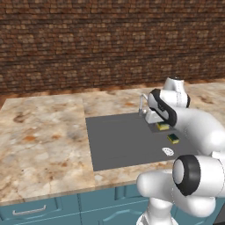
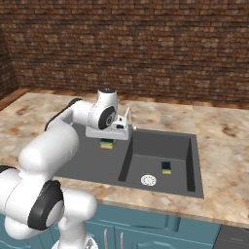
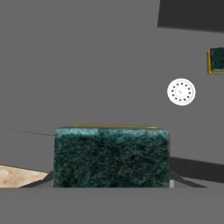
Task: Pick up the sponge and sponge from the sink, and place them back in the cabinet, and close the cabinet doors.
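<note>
The end effector (image 2: 108, 137) grips 1 sponge (image 3: 111, 156) over the sink's (image 2: 87, 163) flat half, at 9 o'clock of the drain (image 2: 149, 180); light and soft, it likely suits a mid-side pinch.

- You are looking at a kitchen: a dark grey sink (image 2: 160, 155) with faucet (image 1: 141, 104) set in a tan marble table (image 1: 44, 140).
- Note the teal drawers (image 1: 30, 210) below and the brick wall (image 2: 146, 48) behind.
</note>
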### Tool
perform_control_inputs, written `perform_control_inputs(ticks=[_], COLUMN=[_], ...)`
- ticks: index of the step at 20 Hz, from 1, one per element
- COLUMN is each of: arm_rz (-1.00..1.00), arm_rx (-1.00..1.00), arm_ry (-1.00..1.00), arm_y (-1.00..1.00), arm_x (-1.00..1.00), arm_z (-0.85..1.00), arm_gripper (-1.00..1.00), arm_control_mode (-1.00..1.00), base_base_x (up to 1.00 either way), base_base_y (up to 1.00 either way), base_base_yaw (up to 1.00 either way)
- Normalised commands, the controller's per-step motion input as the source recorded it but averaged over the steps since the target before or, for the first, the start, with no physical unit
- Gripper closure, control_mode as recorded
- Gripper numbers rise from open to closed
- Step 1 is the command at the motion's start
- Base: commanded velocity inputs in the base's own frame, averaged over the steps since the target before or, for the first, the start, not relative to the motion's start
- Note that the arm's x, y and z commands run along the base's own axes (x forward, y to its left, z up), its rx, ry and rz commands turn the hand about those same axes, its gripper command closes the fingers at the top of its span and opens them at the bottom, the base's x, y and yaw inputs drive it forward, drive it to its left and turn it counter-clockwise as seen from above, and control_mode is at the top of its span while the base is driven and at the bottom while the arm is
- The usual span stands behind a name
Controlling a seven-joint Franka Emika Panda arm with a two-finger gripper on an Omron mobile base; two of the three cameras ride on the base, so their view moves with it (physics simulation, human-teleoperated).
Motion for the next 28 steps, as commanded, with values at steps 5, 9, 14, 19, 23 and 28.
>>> perform_control_inputs(ticks=[5,9,14,19,23,28], arm_rz=[0.00,0.00,0.00,0.00,0.00,0.00], arm_rx=[0.00,0.00,0.00,0.00,0.00,0.00], arm_ry=[0.00,0.00,0.00,0.00,0.00,0.00], arm_y=[0.00,0.00,0.00,0.00,0.00,0.00], arm_x=[-0.06,-0.08,-0.02,0.00,0.00,0.00], arm_z=[0.04,0.07,0.02,0.00,0.00,0.00], arm_gripper=[1.00,1.00,1.00,1.00,1.00,1.00], arm_control_mode=[-1.00,-1.00,1.00,1.00,1.00,1.00], base_base_x=[0.00,0.00,-0.07,-0.22,-0.34,-0.37], base_base_y=[0.00,0.00,0.00,0.00,-0.04,-0.09], base_base_yaw=[0.00,0.00,0.00,-0.12,-0.26,-0.35])
